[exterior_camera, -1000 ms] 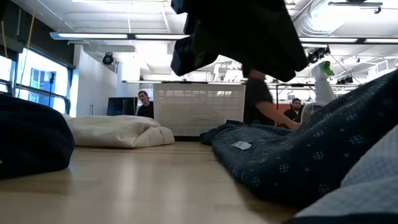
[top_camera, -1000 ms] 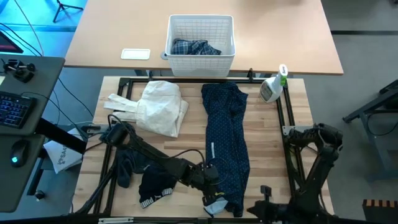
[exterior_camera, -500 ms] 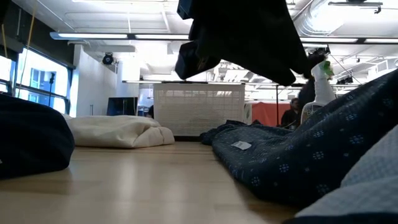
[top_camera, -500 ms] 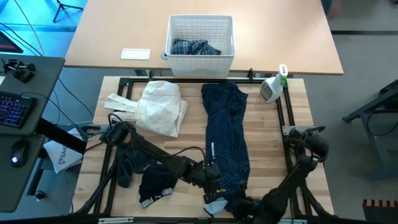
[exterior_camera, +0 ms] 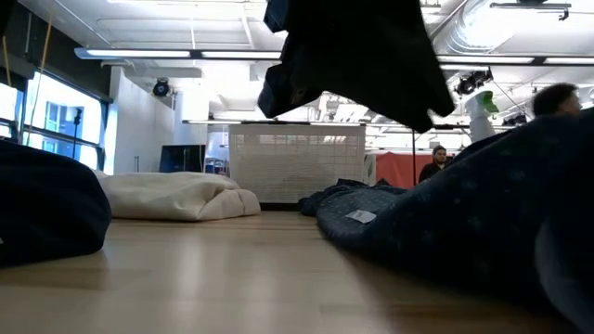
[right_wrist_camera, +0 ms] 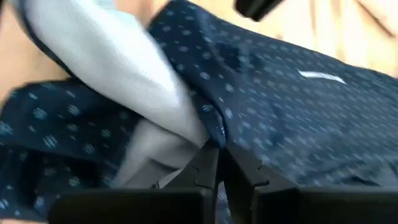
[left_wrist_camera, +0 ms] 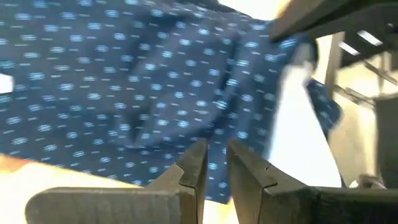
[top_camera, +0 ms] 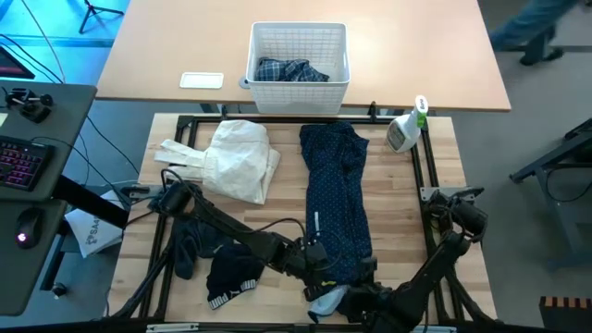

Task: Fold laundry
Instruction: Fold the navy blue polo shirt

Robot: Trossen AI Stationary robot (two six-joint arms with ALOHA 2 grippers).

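A navy shirt with tiny white dots [top_camera: 335,199] lies lengthwise on the wooden table, its collar end toward the far edge. At its near end the pale inner side [top_camera: 326,301] is turned up. My left gripper [top_camera: 321,268] is at the shirt's left edge near that end, fingers almost together [left_wrist_camera: 216,158]. My right gripper [top_camera: 350,294] is shut at the near end [right_wrist_camera: 219,158]. A blue-and-white plaid shirt [top_camera: 291,70] lies in the white basket [top_camera: 298,92]. Small black pieces [top_camera: 231,275] lie at the near left. My left gripper has the navy shirt's left edge [left_wrist_camera: 205,140] at its fingertips, coming slanting down from the table's left. The tips hide the place of contact. The rest of the shirt lies on the table. My right gripper pinches the shirt's near end between its two fingers, where the navy edge folds over the pale inner side [right_wrist_camera: 208,138]. The fingers slant down from the table's near right. The cloth bunches up at the tips, the shirt beyond lying on the table.
A cream garment [top_camera: 236,159] lies at the far left of the table. A spray bottle [top_camera: 405,129] stands at the far right corner. Another dark piece [top_camera: 185,254] lies by the left arm. Bare wood shows to the right of the shirt [top_camera: 398,213].
My right gripper has come from the near right edge leftward and down to the shirt's near end. In the low view that near end now bulges higher, its navy side covering the pale inner side seen before. The far part of the shirt has stayed put.
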